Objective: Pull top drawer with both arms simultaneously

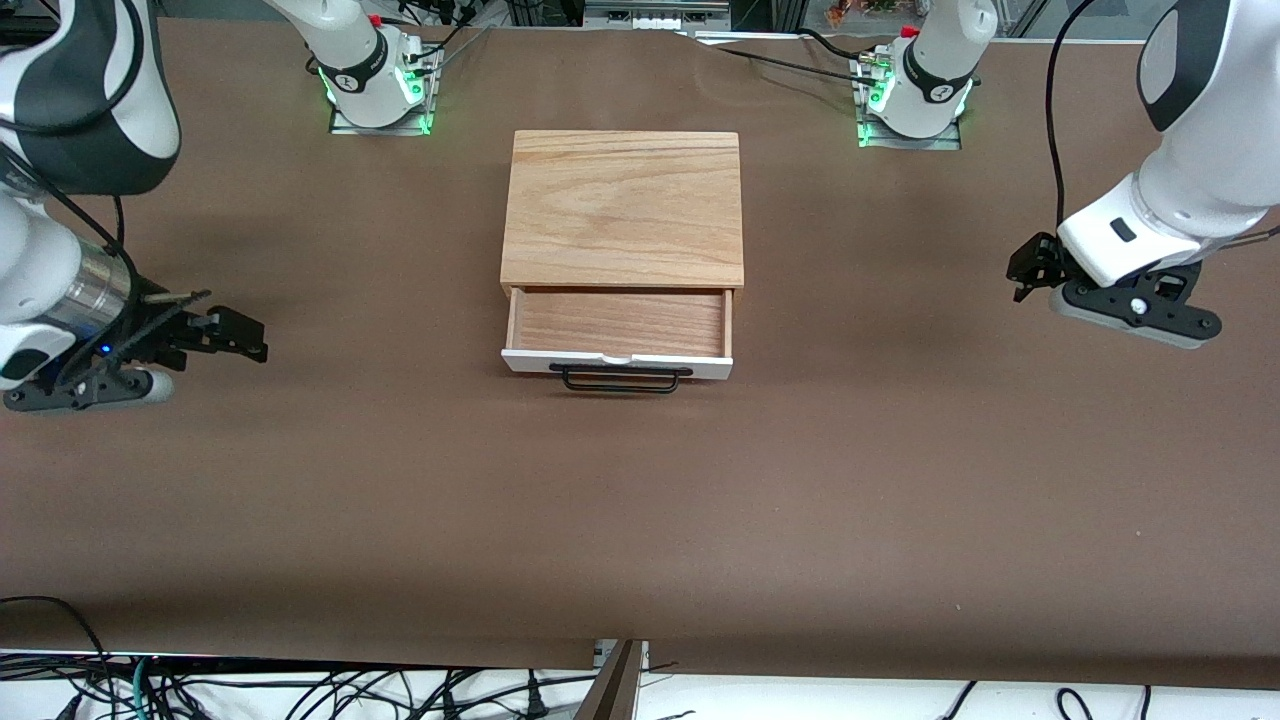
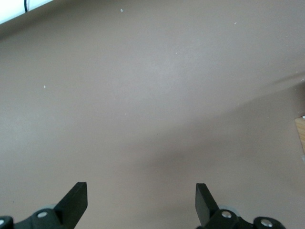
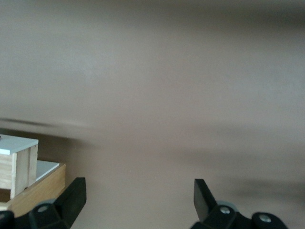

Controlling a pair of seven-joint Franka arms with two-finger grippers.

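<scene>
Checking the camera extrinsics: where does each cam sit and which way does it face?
Front: high across the table, facing both bases; shows cabinet, open top drawer, both arms.
Left wrist: on the left arm, facing the table; open left end effector.
Right wrist: on the right arm, facing the table; open right end effector.
Shared: front and right wrist both show the drawer.

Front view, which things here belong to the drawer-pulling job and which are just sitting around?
Part of the job:
- top drawer, already pulled out
- its black handle
- left gripper, open, over the table
- right gripper, open, over the table

Just there:
- cabinet's wooden top
- brown table
- cables along the edge
</scene>
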